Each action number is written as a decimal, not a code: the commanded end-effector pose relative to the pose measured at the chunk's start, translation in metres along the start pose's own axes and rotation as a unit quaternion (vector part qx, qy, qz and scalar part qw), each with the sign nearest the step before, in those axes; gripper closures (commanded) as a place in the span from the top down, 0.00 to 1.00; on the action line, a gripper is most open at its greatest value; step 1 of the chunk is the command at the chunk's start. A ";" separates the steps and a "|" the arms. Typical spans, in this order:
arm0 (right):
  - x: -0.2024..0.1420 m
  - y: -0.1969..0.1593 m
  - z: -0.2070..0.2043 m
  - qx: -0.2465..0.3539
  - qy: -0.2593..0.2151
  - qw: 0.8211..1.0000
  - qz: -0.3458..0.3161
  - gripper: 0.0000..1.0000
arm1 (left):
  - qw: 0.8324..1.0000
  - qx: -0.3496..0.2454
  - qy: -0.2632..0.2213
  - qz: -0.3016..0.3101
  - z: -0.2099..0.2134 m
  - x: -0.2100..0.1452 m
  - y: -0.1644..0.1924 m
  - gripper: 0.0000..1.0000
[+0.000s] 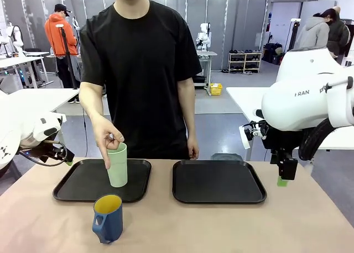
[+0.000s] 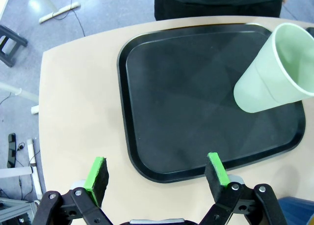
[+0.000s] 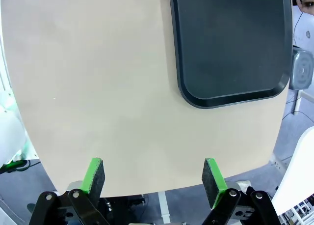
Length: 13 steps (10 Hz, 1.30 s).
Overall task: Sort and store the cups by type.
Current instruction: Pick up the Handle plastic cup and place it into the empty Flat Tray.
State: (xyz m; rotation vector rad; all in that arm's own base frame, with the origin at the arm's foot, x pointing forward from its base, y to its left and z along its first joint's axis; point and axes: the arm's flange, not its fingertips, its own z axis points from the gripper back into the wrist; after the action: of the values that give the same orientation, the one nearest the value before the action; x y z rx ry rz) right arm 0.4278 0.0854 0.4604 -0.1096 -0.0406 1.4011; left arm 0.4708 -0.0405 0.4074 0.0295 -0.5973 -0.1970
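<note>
STEP: hand [image 1: 106,136] seating tumbler [image 1: 117,165] on left tray [image 1: 77,184] | NEXT: mug [image 1: 108,218] likely to right tray [image 1: 218,182] | left end effector [image 2: 157,173], right end effector [image 3: 153,178]: spread

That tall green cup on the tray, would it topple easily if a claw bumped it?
Probably, yes: the green cup is tall with a base narrower than its rim, so a high bump could tip it. It looks empty and thin-walled, so likely light.

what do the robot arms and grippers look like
Both arms are glossy white with rounded shells; the right arm carries dark lettering, the left arm trails a black cable. The left gripper and right gripper are black linkages with green pads.
</note>
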 end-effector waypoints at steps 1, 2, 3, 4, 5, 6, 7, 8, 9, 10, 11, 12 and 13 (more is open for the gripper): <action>0.000 -0.001 0.003 0.001 0.005 1.000 -0.002 1.00 | 1.000 -0.001 -0.001 -0.002 0.000 0.000 0.001 1.00; 0.000 -0.001 0.003 0.001 0.005 1.000 -0.002 1.00 | 1.000 -0.001 -0.001 -0.002 0.000 0.000 0.001 1.00; 0.000 -0.001 0.003 0.001 0.005 1.000 -0.002 1.00 | 1.000 -0.001 -0.001 -0.002 0.000 0.000 0.001 1.00; 0.000 -0.001 0.003 0.001 0.005 1.000 -0.002 1.00 | 1.000 -0.001 -0.001 -0.002 0.000 0.000 0.001 1.00; 0.000 -0.001 0.003 0.001 0.005 1.000 -0.002 1.00 | 1.000 -0.001 -0.001 -0.002 0.000 0.000 0.001 1.00; 0.000 -0.001 0.003 0.001 0.005 1.000 -0.002 1.00 | 1.000 -0.001 -0.001 -0.002 0.000 0.000 0.001 1.00; 0.000 -0.001 0.003 0.001 0.005 1.000 -0.002 1.00 | 1.000 -0.001 -0.001 -0.002 0.000 0.000 0.001 1.00; 0.000 -0.001 0.003 0.001 0.005 1.000 -0.002 1.00 | 1.000 0.000 0.000 0.000 0.000 0.000 0.000 1.00; 0.000 -0.001 0.003 0.001 0.005 1.000 -0.002 1.00 | 0.999 -0.001 0.029 -0.028 0.006 -0.007 0.002 1.00; 0.000 -0.001 0.003 0.001 0.005 1.000 -0.002 1.00 | 0.997 -0.010 0.048 -0.060 0.013 -0.015 0.004 1.00; 0.000 -0.001 0.003 0.001 0.005 1.000 -0.002 1.00 | 0.991 -0.010 0.072 -0.112 0.021 -0.024 0.011 1.00; 0.000 -0.001 0.003 0.001 0.005 1.000 -0.002 1.00 | 0.981 0.004 0.102 -0.164 0.027 -0.032 0.018 1.00; 0.000 -0.001 0.003 0.001 0.005 1.000 -0.002 1.00 | 0.963 0.017 0.129 -0.238 0.035 -0.038 0.022 1.00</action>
State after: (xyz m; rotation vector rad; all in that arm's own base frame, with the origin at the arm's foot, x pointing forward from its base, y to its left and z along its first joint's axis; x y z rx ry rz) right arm 0.4282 0.0854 0.4620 -0.1098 -0.0408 1.4008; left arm 0.4346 -0.0253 0.4000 0.1393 -0.3683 -0.4904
